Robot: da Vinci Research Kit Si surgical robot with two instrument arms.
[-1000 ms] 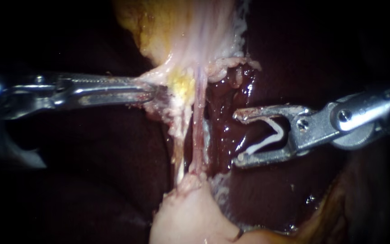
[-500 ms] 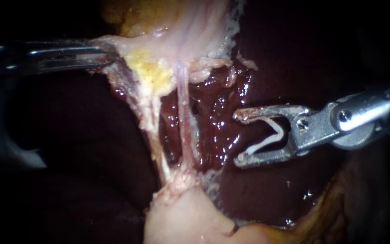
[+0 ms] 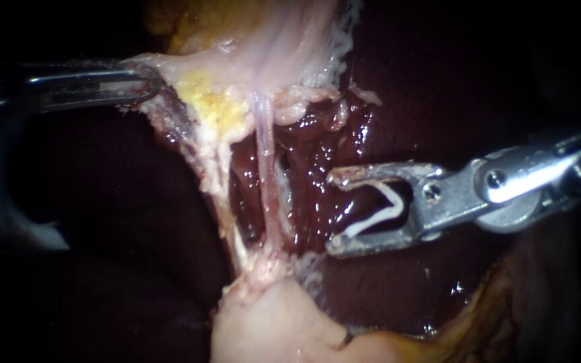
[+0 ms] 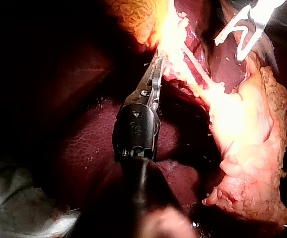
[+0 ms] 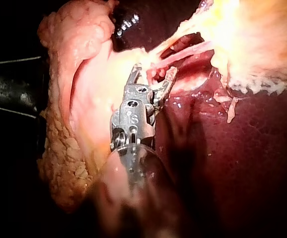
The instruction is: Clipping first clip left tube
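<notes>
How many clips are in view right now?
1. The clip sits loaded in the end effector of the right instrument, just short of the tubes; none is on a tube. Tissue may hide others.

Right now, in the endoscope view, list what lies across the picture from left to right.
left instrument gripping pale tissue → whitish strand → pink tube → right instrument holding a white clip
</notes>
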